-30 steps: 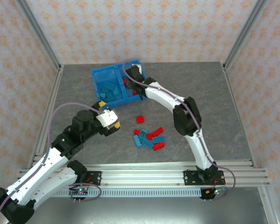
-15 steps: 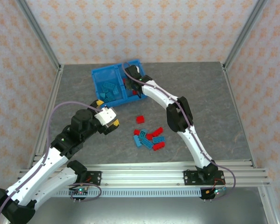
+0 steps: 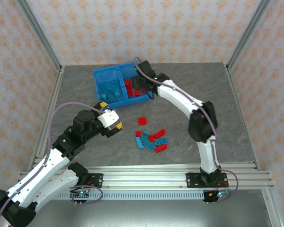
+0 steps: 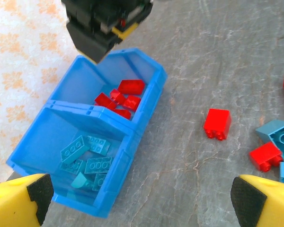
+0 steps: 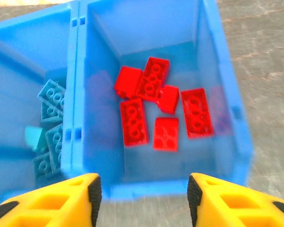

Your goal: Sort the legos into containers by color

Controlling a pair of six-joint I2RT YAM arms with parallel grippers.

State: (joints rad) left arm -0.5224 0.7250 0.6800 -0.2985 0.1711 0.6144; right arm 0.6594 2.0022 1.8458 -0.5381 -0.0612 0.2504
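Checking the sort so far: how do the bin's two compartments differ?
The left compartment holds only teal bricks; the right compartment holds only red bricks. The right gripper, open, points at the right compartment, not the left. Both are oblong halves of one blue bin.

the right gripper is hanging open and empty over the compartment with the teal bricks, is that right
No. The right gripper is over the compartment holding the red bricks, not the one with the teal bricks. The right wrist view shows the red ones straight ahead between its fingers. It is open and empty, as you said.
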